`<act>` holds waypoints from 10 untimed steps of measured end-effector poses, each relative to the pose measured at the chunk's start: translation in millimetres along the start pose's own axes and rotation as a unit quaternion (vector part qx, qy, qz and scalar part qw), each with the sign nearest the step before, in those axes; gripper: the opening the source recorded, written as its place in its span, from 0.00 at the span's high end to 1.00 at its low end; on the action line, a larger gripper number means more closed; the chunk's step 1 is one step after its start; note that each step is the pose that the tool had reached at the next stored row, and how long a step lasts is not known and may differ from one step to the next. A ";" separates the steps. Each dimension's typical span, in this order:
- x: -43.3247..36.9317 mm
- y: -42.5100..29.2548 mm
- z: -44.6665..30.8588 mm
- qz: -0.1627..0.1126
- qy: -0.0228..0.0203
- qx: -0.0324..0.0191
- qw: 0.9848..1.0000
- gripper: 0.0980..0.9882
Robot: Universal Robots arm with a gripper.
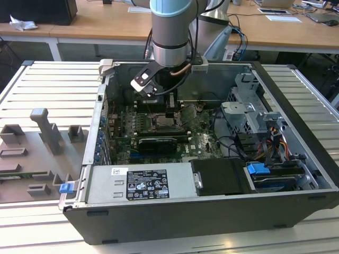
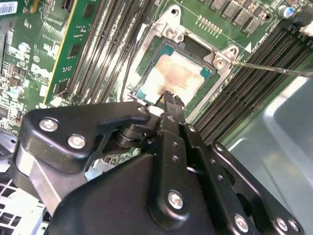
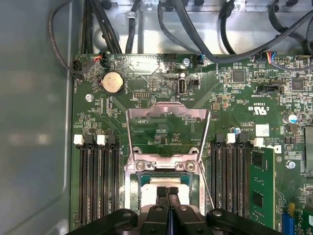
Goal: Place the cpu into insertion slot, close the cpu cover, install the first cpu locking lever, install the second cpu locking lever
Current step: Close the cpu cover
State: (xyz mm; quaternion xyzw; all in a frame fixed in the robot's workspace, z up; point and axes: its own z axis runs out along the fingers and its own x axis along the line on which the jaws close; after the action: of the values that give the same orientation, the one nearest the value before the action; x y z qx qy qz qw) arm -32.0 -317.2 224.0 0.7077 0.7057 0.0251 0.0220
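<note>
Closest in both wrist views, matte black gripper [image 3: 168, 192] had its fingers pressed together, nothing btwn them — tips right over the cpu [image 2: 176, 78], pale, flat, square, seated in the insertion slot [image 2: 172, 30]. Beyond, thin silvery cpu cover [image 3: 167, 113] stood hinged up — green board [image 3: 146, 73] behind.

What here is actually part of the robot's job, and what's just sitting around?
In the job: gripper; cpu, lying in the insertion slot; cpu cover, standing open.

Just lying about: coin battery; memory slots; black cables; power supply; grey blocks beside the case.
</note>
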 end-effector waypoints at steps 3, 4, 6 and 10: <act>0.1 0.7 -10.6 0.000 0.000 0.000 1.000 0.99; 0.1 0.9 -13.9 0.000 0.000 0.000 1.000 0.99; 0.1 1.4 -20.5 0.000 0.000 0.000 1.000 0.99; 0.2 2.1 -31.6 0.000 0.000 0.000 1.000 0.99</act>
State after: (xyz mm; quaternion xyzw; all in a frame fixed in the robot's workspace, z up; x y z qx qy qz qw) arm -32.0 -317.2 255.7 0.7077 0.7057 0.0252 0.0220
